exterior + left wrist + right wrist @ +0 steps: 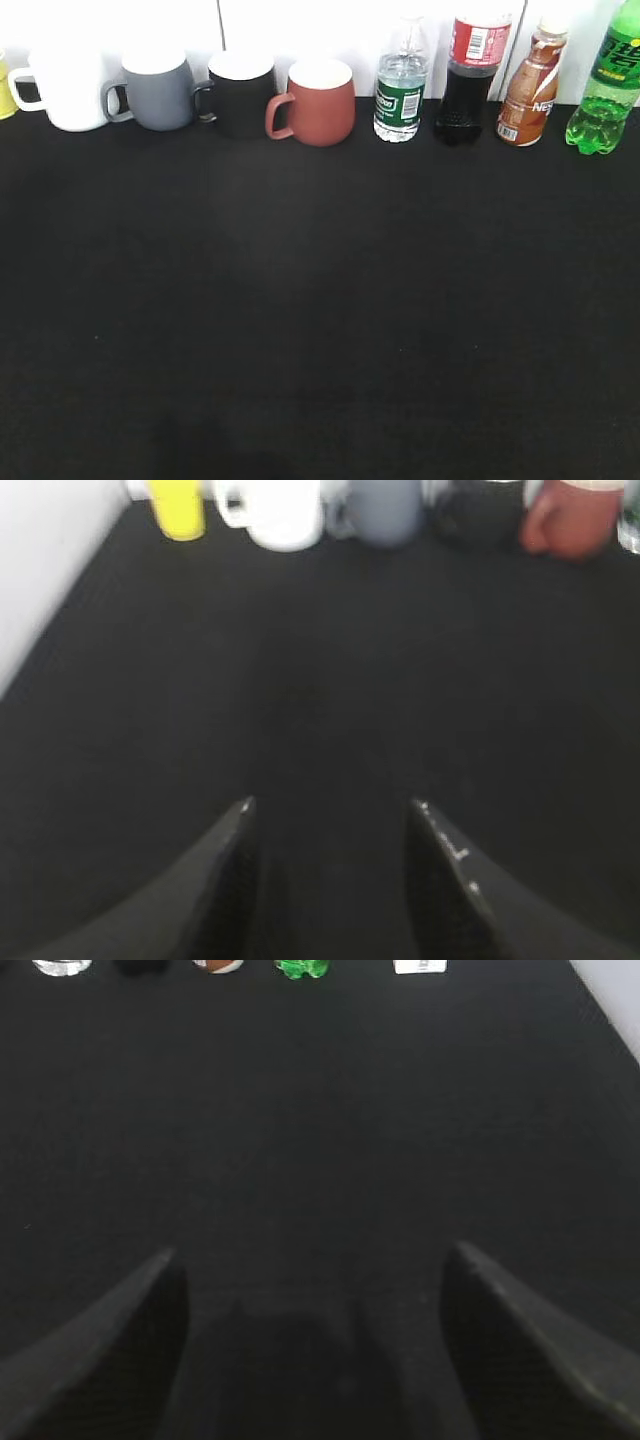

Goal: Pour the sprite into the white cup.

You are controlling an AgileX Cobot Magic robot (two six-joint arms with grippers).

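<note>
The sprite (607, 85), a bright green bottle, stands near the right of the back row; only its green base (300, 968) shows at the top of the right wrist view. The white cup (66, 90) stands near the far left of the row, handle to the left, and shows in the left wrist view (280, 512). My left gripper (332, 805) is open and empty over the black mat, well short of the mugs. My right gripper (312, 1252) is open and empty, far in front of the bottles. Neither gripper shows in the exterior view.
Along the back wall stand a yellow object (5, 88), a grey mug (156, 92), a black mug (240, 92), a red-brown mug (318, 102), a water bottle (401, 90), a cola bottle (470, 75) and a coffee bottle (530, 90). The black mat (320, 320) covers the table.
</note>
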